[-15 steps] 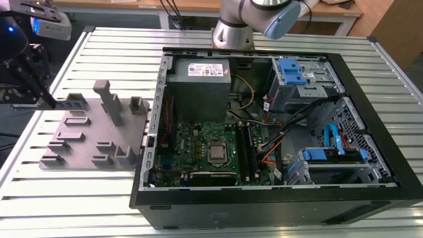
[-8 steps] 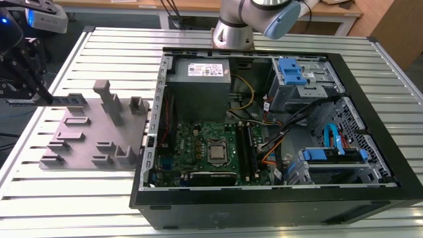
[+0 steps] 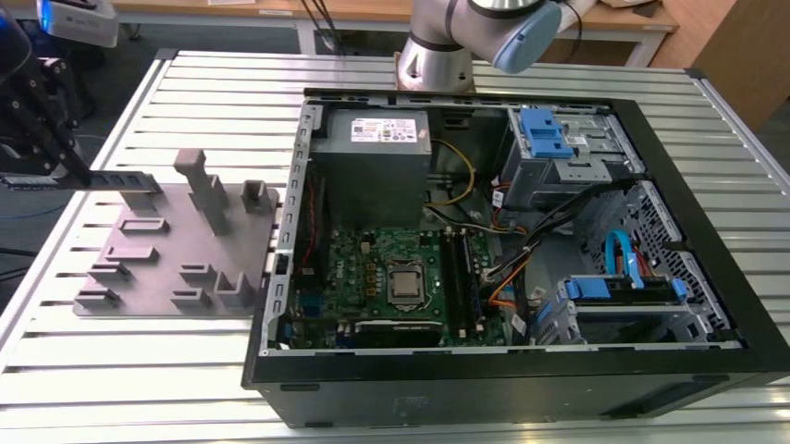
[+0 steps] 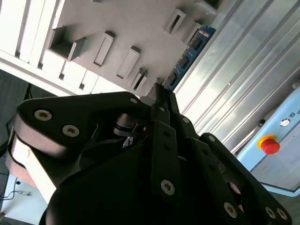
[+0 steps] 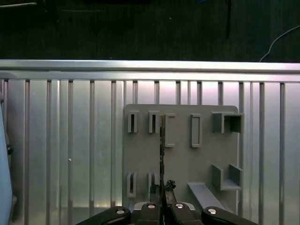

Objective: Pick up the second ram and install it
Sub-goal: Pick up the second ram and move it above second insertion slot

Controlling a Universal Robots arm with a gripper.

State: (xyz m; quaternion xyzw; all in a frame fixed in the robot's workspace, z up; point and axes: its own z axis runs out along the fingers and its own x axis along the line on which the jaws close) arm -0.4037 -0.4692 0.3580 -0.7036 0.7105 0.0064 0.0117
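The second ram [image 3: 117, 179] is clamped in the jaws at the exterior view's left, well apart from the open computer case [image 3: 494, 379]. It lies lengthwise and roughly level, standing on its long edge over the grey fixture plate [image 3: 166, 254]. In the second wrist view the ram [image 4: 188, 55] shows as a blue-green board with dark chips, running out from between the closed black jaws, which grip it near its middle. In the first wrist view the ram [image 5: 162, 150] shows edge-on as a thin dark line over the plate [image 5: 180, 159], passing between two of the raised slot blocks. It hangs well above the plate, clear of every block. The plate rests on the slatted metal worktop [image 3: 124, 370], just beside the case on the exterior view's left, and carries several upright posts and small open-topped holders. Inside the case the green motherboard [image 3: 370, 277] lies flat with the square processor socket [image 3: 405, 282] near its middle, and the grey power supply [image 3: 370, 141] sits beyond it. The arm's base [image 3: 435, 55] stands at the far side of the worktop. A red push button [image 4: 269, 144] shows beyond the worktop in the second wrist view.
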